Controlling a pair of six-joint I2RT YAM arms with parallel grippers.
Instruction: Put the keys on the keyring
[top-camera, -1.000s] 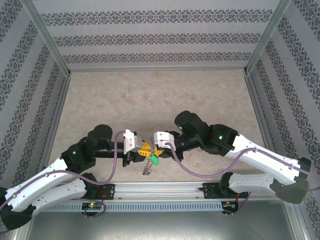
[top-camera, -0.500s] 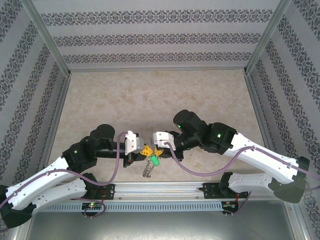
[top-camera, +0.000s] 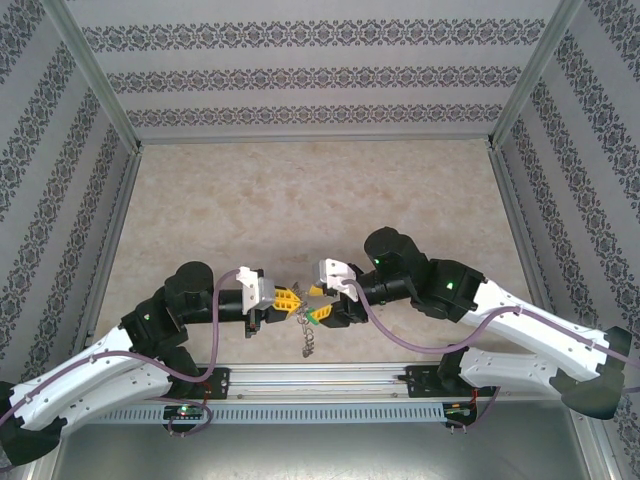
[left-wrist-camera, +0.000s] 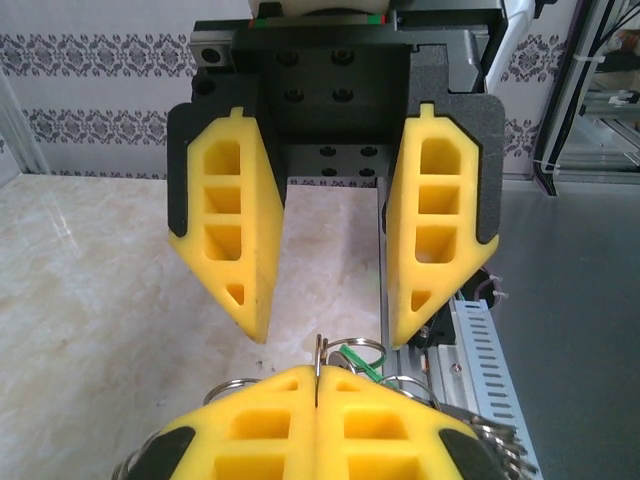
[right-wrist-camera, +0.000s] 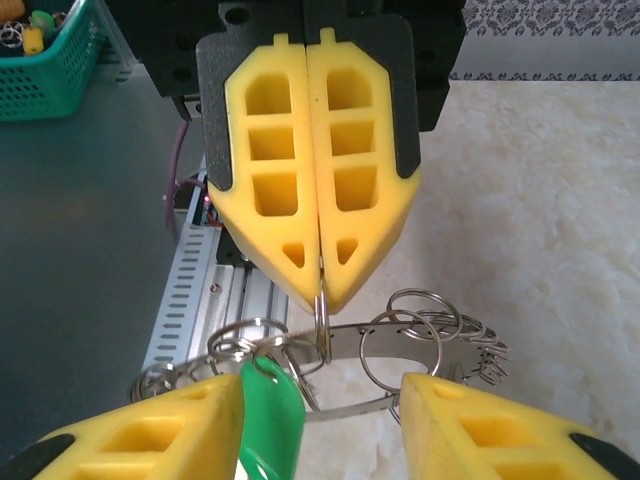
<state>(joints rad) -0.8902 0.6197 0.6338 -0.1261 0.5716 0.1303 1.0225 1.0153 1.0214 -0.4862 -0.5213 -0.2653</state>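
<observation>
In the right wrist view the right gripper (right-wrist-camera: 322, 392) has its fingers spread on both sides of the keyring (right-wrist-camera: 345, 408). The green head of the key (right-wrist-camera: 270, 420) sits between them, close to one finger. Just beyond the keyring the left gripper (right-wrist-camera: 322, 290) has its fingers pressed together, pinching one wire loop (right-wrist-camera: 321, 325), and the keyring hangs from it above the tabletop (right-wrist-camera: 540, 200). The left wrist view hides most of the keyring behind its own fingers. Far behind the keyring stands a teal basket (right-wrist-camera: 50, 60).
</observation>
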